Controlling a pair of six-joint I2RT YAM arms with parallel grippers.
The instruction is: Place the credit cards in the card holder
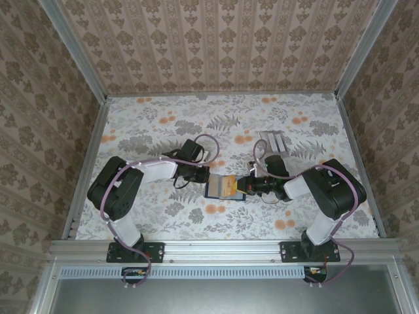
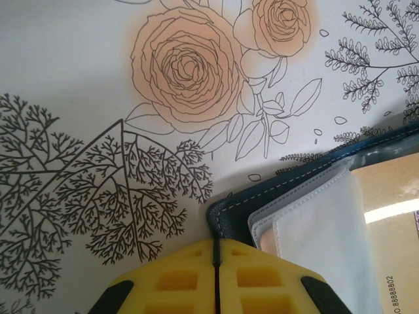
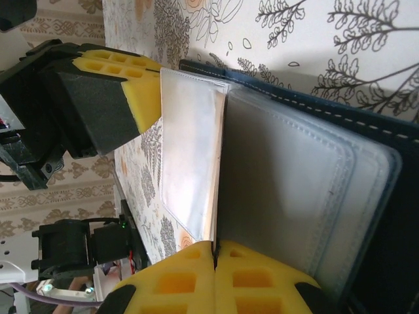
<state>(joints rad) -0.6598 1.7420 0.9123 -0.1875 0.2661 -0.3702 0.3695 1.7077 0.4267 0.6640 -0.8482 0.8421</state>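
The card holder point(image 1: 224, 186) lies open on the tabletop point(image 1: 163, 124), close to the near edge and about midway between the left and right edges. Its clear inner pockets are turned up, with a claw at each side.

The left claw point(image 1: 201, 175) is clenched, its yellow pads pressed flat together right at the navy corner point(image 2: 226, 219) of the cover. The wrist view does not settle whether that corner is actually nipped between the pads or only touched. The right claw point(image 3: 215, 261) is clenched as well. A clear leaf point(image 3: 190, 144) of the holder stands up on edge, and its lower edge runs straight into the seam between the pads, so this claw appears to be grasping the edge of the orange-tan card inside the leaf.

Two pale grey flat pieces point(image 1: 273, 142), most likely other cards, lie side by side well apart from the holder, toward the far right part of the tabletop. The right claw has the orange-tan one.

The step in hand looks like putting a card into a pocket of the holder. The orange-tan card is already at least partly in a pocket, so the task is under way.

The next move calls for one claw to keep the holder pinned and the pocket gaping while the other makes sure the orange-tan card is fully in. The thin leaf may flop shut once released, so whichever claw stays should not slacken.
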